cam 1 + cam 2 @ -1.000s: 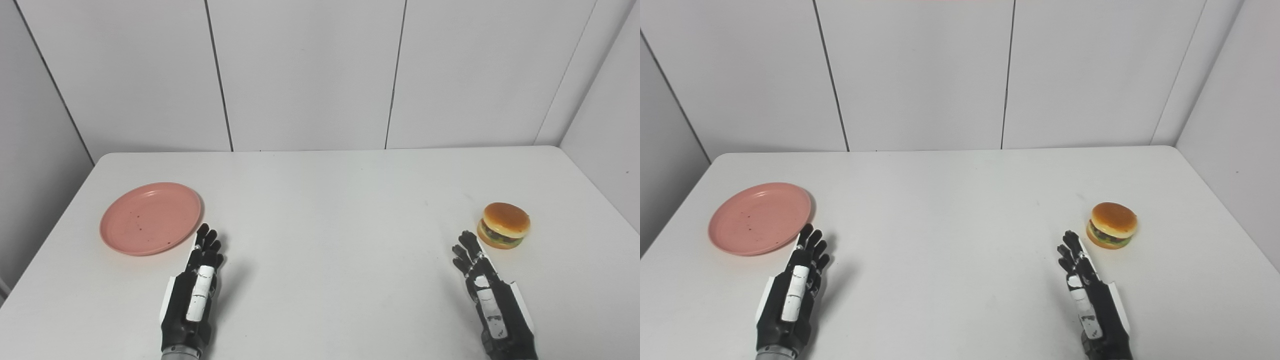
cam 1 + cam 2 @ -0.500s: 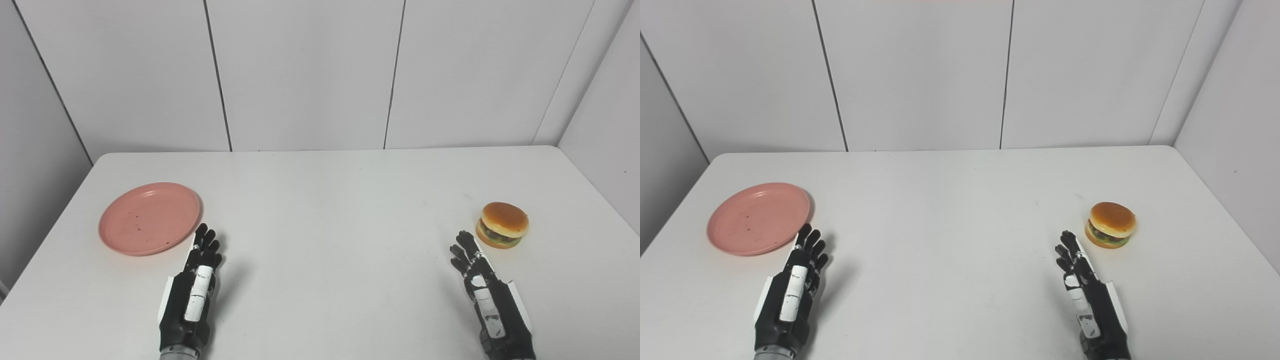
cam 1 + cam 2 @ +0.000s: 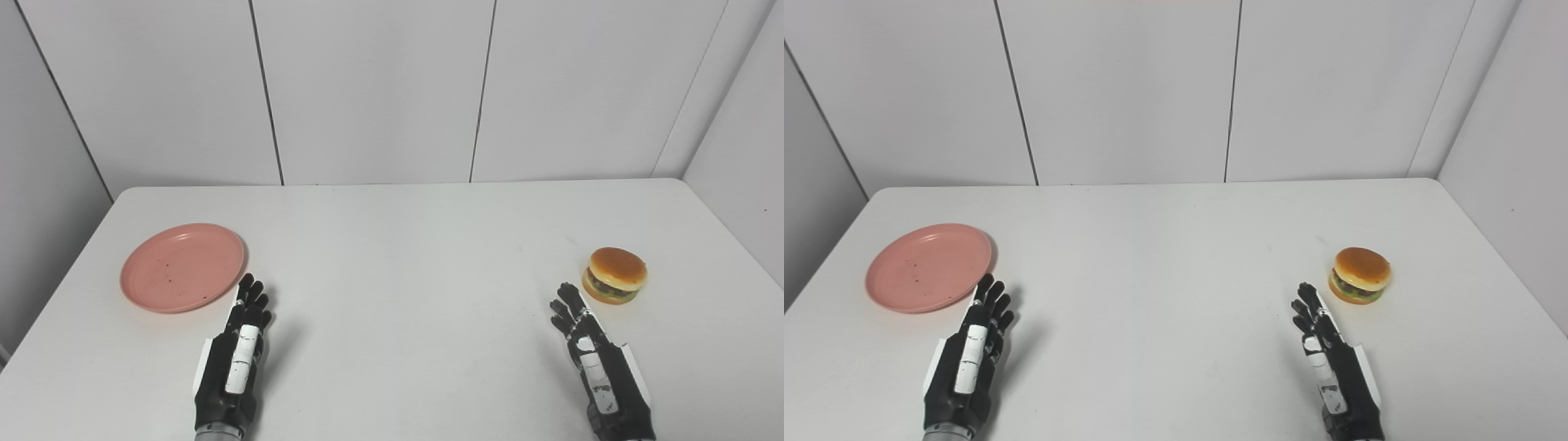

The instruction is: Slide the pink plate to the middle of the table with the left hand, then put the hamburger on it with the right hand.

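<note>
A pink plate (image 3: 182,267) lies flat on the left side of the white table (image 3: 398,245), empty but for a few dark specks. A hamburger (image 3: 615,275) sits on the table at the right. My left hand (image 3: 236,355) is open, fingers straight, just below and right of the plate's near rim, not touching it. My right hand (image 3: 591,358) is open, fingers straight, just left of and nearer than the hamburger, apart from it. Both hands hold nothing.
White wall panels stand behind the table's far edge (image 3: 392,184). A wall (image 3: 741,153) runs close along the table's right side.
The whole picture has shifted slightly left, so the camera moved. The hands, the plate and the hamburger have not visibly moved on the table.
</note>
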### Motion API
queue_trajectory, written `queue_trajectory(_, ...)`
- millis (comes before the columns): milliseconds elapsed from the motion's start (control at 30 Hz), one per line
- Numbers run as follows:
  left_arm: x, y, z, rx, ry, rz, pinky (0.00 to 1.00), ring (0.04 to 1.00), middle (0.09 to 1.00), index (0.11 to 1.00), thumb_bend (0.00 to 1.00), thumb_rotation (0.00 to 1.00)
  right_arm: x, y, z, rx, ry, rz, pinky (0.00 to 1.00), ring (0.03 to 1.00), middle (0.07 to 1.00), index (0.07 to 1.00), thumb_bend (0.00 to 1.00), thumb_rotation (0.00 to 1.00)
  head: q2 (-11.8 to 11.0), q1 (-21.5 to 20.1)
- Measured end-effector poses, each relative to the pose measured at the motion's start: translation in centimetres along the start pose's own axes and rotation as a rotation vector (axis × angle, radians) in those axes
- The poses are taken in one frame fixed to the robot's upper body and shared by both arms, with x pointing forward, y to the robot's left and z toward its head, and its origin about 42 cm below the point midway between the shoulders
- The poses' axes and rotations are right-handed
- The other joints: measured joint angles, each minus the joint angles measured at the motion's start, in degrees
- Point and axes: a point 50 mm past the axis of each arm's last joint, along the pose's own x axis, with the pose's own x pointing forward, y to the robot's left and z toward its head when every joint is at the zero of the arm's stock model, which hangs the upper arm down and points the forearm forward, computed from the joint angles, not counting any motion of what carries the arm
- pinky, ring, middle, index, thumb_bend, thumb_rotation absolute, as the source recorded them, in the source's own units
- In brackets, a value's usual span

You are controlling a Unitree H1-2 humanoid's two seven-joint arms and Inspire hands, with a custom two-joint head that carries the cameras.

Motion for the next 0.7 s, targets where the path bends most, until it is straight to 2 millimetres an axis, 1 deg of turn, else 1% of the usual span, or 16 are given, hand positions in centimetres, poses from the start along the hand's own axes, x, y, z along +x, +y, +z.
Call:
queue_trajectory(167,0.0,0.0,0.0,0.000,0.000,0.000,1.00,1.000,1.000,1.000,0.86,0.80,0.0,0.0,0.0,0.000,0.000,0.001,0.95,0.940,0.963,0.941,0.91,0.94,-0.09,0.09)
queue_trajectory(267,0.0,-0.1,0.0,0.001,0.001,-0.002,1.00,1.000,1.000,1.000,0.86,0.81,0.0,0.0,0.0,-0.001,0.001,0.002,0.96,0.943,0.966,0.943,0.91,0.94,-0.62,1.05)
queue_trajectory(333,0.0,-0.2,0.0,0.006,0.002,-0.005,1.00,1.000,1.000,1.000,0.86,0.82,0.0,0.0,0.0,-0.001,0.002,0.005,0.96,0.946,0.969,0.945,0.91,0.94,-1.58,2.71)
queue_trajectory(400,0.0,-0.4,-0.1,0.007,0.003,-0.009,1.00,1.000,1.000,1.000,0.87,0.83,0.0,-0.1,-0.1,0.001,0.003,0.008,0.97,0.950,0.972,0.945,0.91,0.94,-1.58,2.72)
queue_trajectory(433,0.0,-0.5,-0.1,0.009,0.004,-0.012,1.00,1.000,1.000,1.000,0.87,0.83,0.0,-0.1,-0.1,0.001,0.003,0.009,0.97,0.953,0.974,0.944,0.91,0.94,-2.19,4.03)
queue_trajectory(467,0.0,-0.7,-0.2,0.016,0.007,-0.016,1.00,1.000,1.000,1.000,0.87,0.84,0.0,-0.2,-0.1,0.003,0.004,0.009,0.97,0.953,0.972,0.943,0.91,0.94,-2.20,4.04)
queue_trajectory(500,0.0,-0.9,-0.3,0.021,0.011,-0.021,1.00,1.000,1.000,1.000,0.86,0.84,0.0,-0.3,-0.1,0.007,0.003,0.009,0.97,0.953,0.969,0.942,0.91,0.94,-3.24,6.13)
queue_trajectory(567,0.0,-1.3,-0.9,0.020,0.027,-0.026,1.00,1.000,1.000,1.000,0.86,0.84,0.0,-0.4,-0.2,0.012,0.000,0.021,0.96,0.953,0.964,0.941,0.90,0.95,-4.04,7.55)
queue_trajectory(600,0.0,-1.4,-1.1,0.022,0.036,-0.025,1.00,1.000,1.000,1.000,0.86,0.84,0.0,-0.5,-0.3,0.014,-0.005,0.029,0.96,0.953,0.964,0.941,0.90,0.95,-4.04,7.56)
queue_trajectory(633,0.0,-1.6,-1.3,0.021,0.042,-0.025,1.00,1.000,1.000,1.000,0.87,0.83,0.0,-0.5,-0.3,0.017,-0.010,0.037,0.97,0.958,0.966,0.946,0.90,0.95,-4.65,8.43)
queue_trajectory(700,0.0,-1.8,-1.4,0.024,0.045,-0.026,1.00,1.000,1.000,1.000,0.85,0.83,-0.1,-0.7,-0.5,0.017,-0.018,0.047,0.96,0.961,0.968,0.947,0.90,0.95,-4.66,8.44)
